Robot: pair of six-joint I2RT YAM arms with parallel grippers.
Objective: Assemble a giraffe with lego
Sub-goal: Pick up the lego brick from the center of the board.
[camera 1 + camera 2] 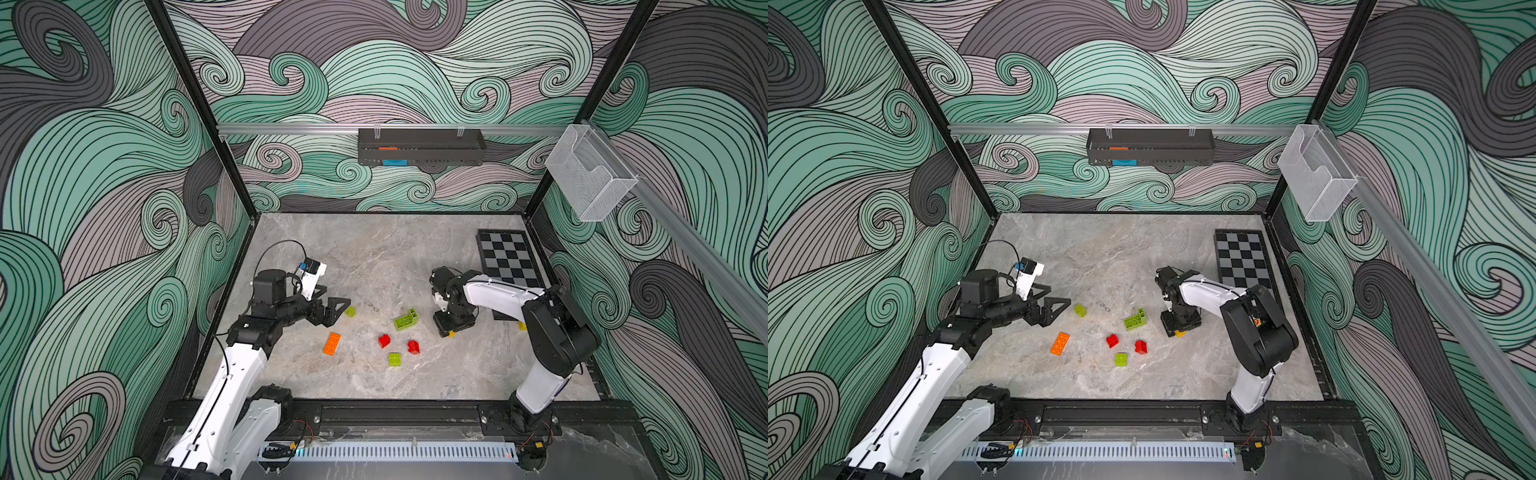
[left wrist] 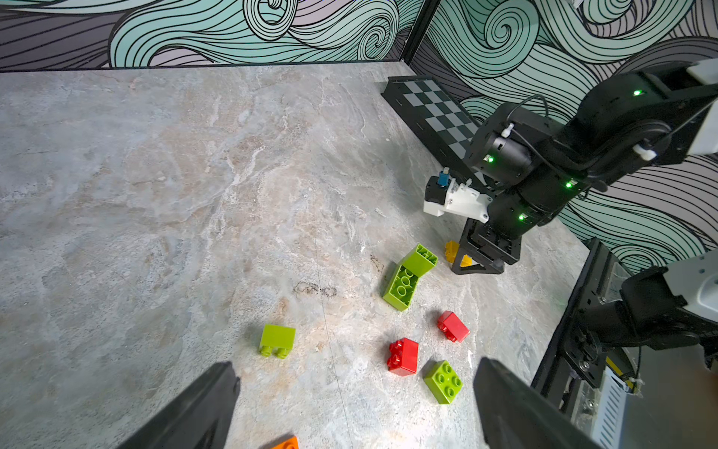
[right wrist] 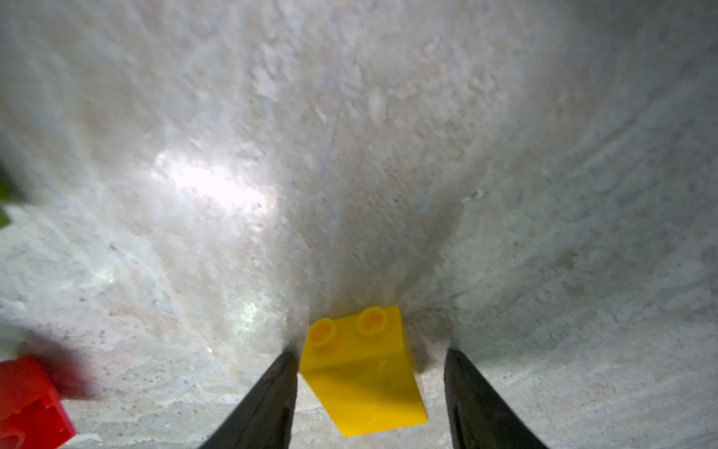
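We find the yellow brick (image 3: 365,388) somewhat right of the middle of the worktop (image 1: 374,257), between the parted jaws of the right gripper (image 3: 370,352), not yet clamped; the left gripper (image 2: 357,365) gapes empty, farther off.

White-shelled left arm (image 1: 226,382) and right arm (image 1: 496,293), bulky black joints (image 1: 559,332), thin black cables (image 1: 282,240), green status lights (image 2: 568,185), white camera bracket (image 2: 462,200), black wedge-shaped tool fingers (image 2: 194,412)

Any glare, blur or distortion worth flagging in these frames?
Right wrist view: glare patch on the table, red brick at the frame edge blurred, yellow brick sharp. Left wrist view: sharp, no glare. Both top views: evenly lit, slightly soft.
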